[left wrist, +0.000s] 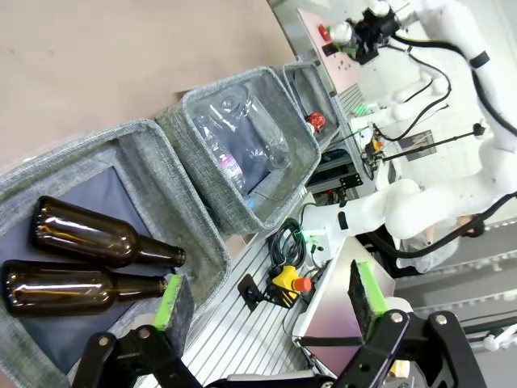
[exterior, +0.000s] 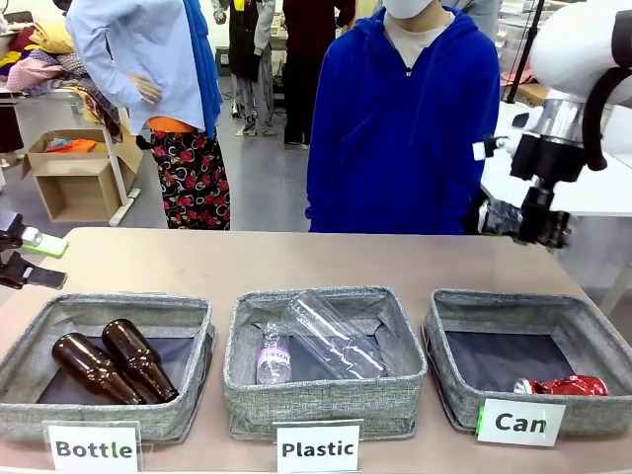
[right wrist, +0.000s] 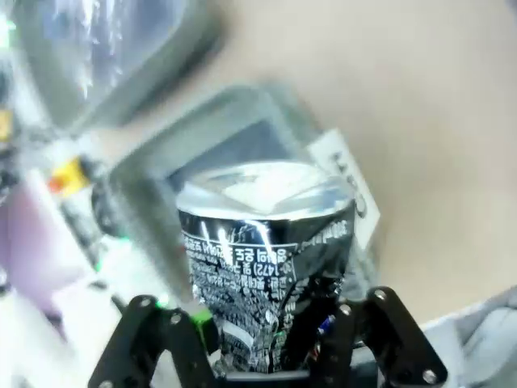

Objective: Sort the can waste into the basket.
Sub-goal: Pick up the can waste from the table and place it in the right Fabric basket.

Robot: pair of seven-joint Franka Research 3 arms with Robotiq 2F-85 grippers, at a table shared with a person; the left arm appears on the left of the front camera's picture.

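1. When you check the front view, note the red can (exterior: pixel 563 386) already lying in the "Can" basket (exterior: pixel 602 341). The right gripper (exterior: pixel 533 225) hangs raised above the basket's far side; something dark sits at its tip.
2. From the left wrist view, confirm the left gripper (left wrist: pixel 266 301) stands wide and empty above the brown bottles (left wrist: pixel 93 263).
3. From the right wrist view, confirm the jaws are clamped on the black-silver can (right wrist: pixel 266 267), shiny end forward. Judge one can sorted; this one remains to be released.
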